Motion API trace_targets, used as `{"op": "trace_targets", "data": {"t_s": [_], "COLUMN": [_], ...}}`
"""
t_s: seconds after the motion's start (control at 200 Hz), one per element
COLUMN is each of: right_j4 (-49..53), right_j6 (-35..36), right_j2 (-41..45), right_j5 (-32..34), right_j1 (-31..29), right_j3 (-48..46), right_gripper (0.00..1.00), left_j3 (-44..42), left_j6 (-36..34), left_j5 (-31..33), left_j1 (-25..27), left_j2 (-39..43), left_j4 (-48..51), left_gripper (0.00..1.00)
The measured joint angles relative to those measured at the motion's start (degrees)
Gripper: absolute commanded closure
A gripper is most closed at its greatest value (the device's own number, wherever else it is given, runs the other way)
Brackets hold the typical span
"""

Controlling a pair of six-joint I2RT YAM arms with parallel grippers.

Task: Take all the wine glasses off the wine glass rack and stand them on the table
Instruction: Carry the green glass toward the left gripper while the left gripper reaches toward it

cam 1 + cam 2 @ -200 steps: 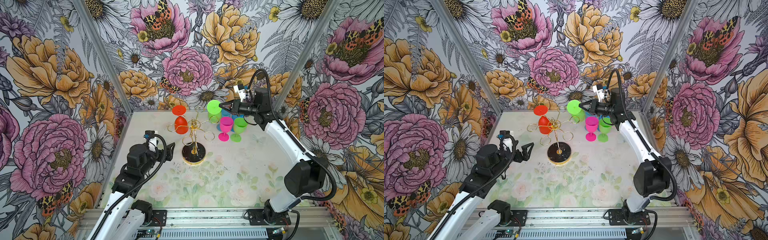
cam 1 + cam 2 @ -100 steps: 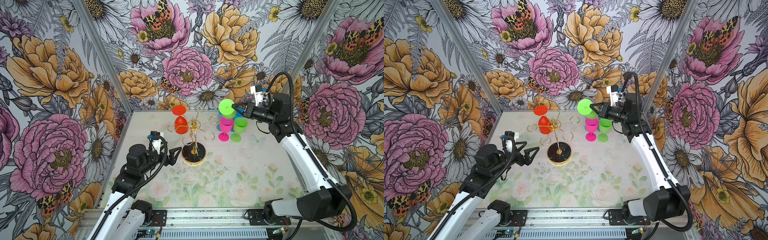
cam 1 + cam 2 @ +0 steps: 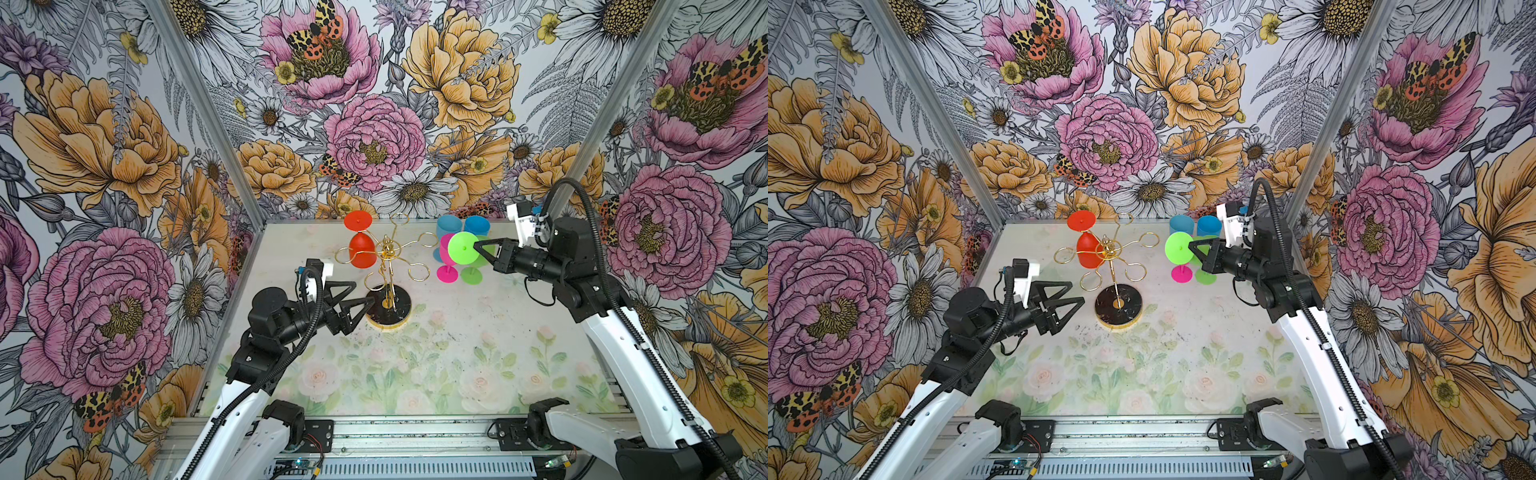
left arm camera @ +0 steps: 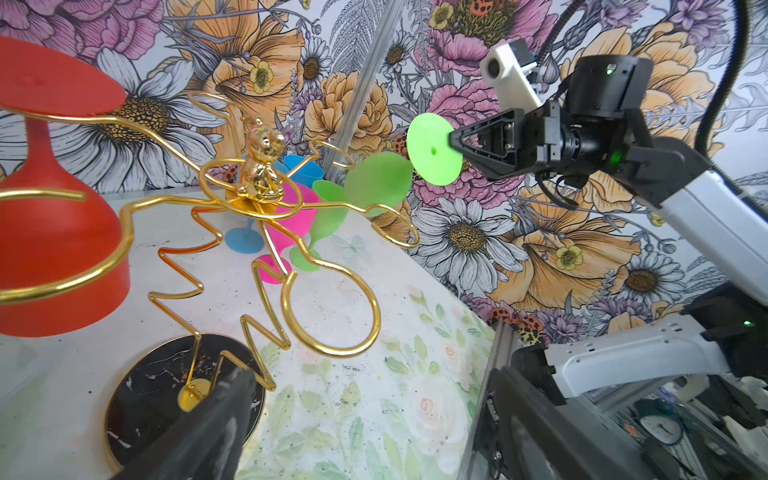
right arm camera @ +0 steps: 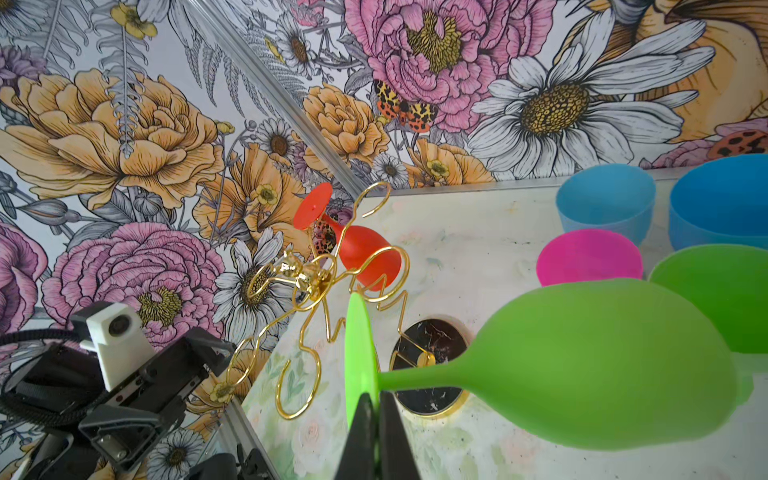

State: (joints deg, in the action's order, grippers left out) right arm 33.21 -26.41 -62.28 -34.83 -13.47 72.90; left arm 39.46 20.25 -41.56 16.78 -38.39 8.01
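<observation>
Pinching the green wine glass (image 3: 459,249) by its foot rim, your right gripper (image 3: 476,248) is clamped; your left gripper (image 3: 363,291) gapes empty. Judge it light, pliant: the stem holds surer.

High front stereo pair, close wrist views, rack (image 3: 395,311) shared

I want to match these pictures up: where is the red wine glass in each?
In a top view: the red wine glass hangs upside down on the wine glass rack, left of its post.
In a top view: same place, left of the post.
Left wrist view: big and close, cut off by the picture's edge.
Right wrist view: small and far, behind the rack.
Shared landmark: the round black base.
</observation>
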Motion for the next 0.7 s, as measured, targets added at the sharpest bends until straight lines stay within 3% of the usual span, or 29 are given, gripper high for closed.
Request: {"op": "trace_targets", "data": {"t_s": [0.45,0.701], "right_j4": [6.27,6.47], "right_j6": [7.32,8.07], "right_j2": [2.93,2.62], "right_j5": [-1.88,-4.7], "right_j1": [-12.63,-16.68], "right_j3": [-5.27,-5.9], "right_gripper": [1.0,1.0], "left_j3": [2.71,3.61], "left_j6": [6.34,7.45], "left_j5": [-2.05,-1.29], "left_j1": [15.02,19.02], "left_j2": [-6.01,-10.25], "left_j4": [-2.34,-2.93], "left_gripper": [0.18,0.23]}}
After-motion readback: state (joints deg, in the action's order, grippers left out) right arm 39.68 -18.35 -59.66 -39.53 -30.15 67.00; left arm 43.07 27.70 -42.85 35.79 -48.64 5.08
